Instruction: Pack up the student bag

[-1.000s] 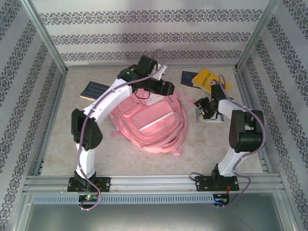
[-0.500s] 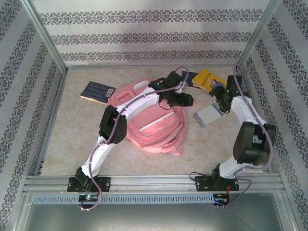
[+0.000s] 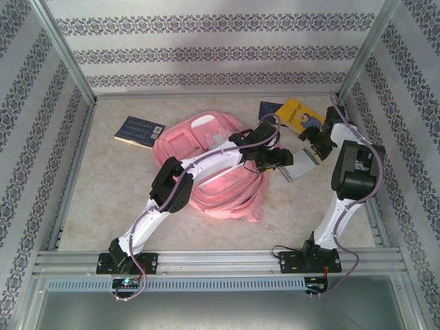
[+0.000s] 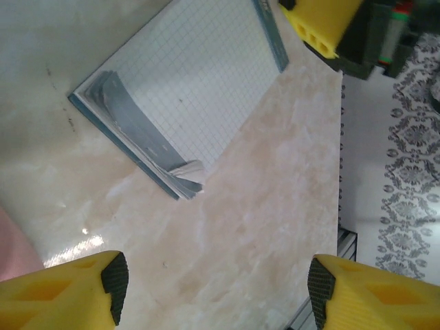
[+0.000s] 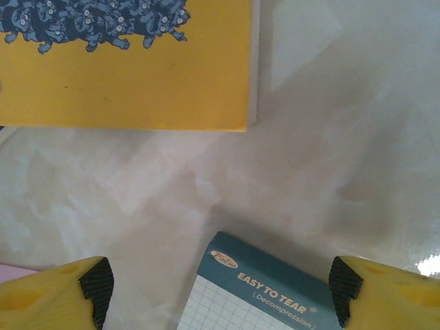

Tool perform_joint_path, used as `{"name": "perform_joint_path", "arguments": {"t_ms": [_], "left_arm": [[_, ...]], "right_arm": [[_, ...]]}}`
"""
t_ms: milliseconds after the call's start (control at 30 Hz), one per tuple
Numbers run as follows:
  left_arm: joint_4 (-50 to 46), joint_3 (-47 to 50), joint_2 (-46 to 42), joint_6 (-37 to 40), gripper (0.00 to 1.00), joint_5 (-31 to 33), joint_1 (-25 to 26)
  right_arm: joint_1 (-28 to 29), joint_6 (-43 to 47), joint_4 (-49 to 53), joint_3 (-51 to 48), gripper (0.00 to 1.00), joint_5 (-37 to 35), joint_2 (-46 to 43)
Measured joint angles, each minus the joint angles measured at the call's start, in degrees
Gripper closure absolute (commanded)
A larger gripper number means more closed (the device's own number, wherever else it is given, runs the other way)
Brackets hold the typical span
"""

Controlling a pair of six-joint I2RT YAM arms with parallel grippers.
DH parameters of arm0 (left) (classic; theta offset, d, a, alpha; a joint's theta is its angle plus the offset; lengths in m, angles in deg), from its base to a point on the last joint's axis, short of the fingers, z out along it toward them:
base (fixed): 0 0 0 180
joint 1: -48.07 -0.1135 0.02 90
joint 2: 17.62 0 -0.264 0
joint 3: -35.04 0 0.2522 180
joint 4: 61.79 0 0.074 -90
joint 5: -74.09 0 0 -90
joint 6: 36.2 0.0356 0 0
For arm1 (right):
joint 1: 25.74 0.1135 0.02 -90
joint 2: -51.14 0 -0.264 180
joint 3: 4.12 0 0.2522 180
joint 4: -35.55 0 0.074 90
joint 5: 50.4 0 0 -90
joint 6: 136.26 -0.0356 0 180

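Standing wide apart with nothing between them, the jaws of the left gripper [image 4: 220, 289] hang over bare table [image 3: 103, 192], just beside a squared-paper notepad [image 4: 185, 82] that lies flat with its pages a little curled at one corner. The jaws of the right gripper [image 5: 220, 292] are also wide and hold nothing; they hover over the teal header strip of the same notepad, where "EASY TO TEAR" is printed, so the two grippers are at opposite ends of the pad. Beyond the right gripper lies a yellow book [image 5: 137, 75] with blue cartoon figures on its cover, flat, close to the pad but not touching it. From the top view, the notepad is between the student bag [image 3: 223, 196] and the right edge of the table, and the yellow book is near the far right corner, with a dark book [image 3: 269, 110] just beside it. The pink bag lies flat in the middle of the table, a bit toward the far edge, and the left arm [image 3: 206, 155] reaches across it. A blue book [image 3: 139, 130] lies toward the far left corner, near the bag.
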Motion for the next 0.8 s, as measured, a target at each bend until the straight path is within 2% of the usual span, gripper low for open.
{"name": "perform_joint_path", "arguments": {"t_ms": [233,467,633,800], "left_arm": [[-3.89,-9.22,9.25,-3.15,0.29,-0.13,-0.39],[-7.48,-12.81,10.4,-4.39,0.29,0.98,-1.2],[-9.99,-18.8,13.88,-4.35,0.3,1.88,-2.43],[-10.97,-20.48,15.06,-3.91,0.31,1.6,-2.97]], "right_arm": [[-0.11,-0.72,-4.13,-7.17,0.21,1.84,-2.86],[-0.09,-4.22,-5.38,-17.16,0.23,3.54,-10.05],[-0.09,-7.39,-9.11,-25.55,0.23,4.66,-16.35],[-0.09,-8.11,-9.55,-28.65,0.25,5.75,-19.78]]}}
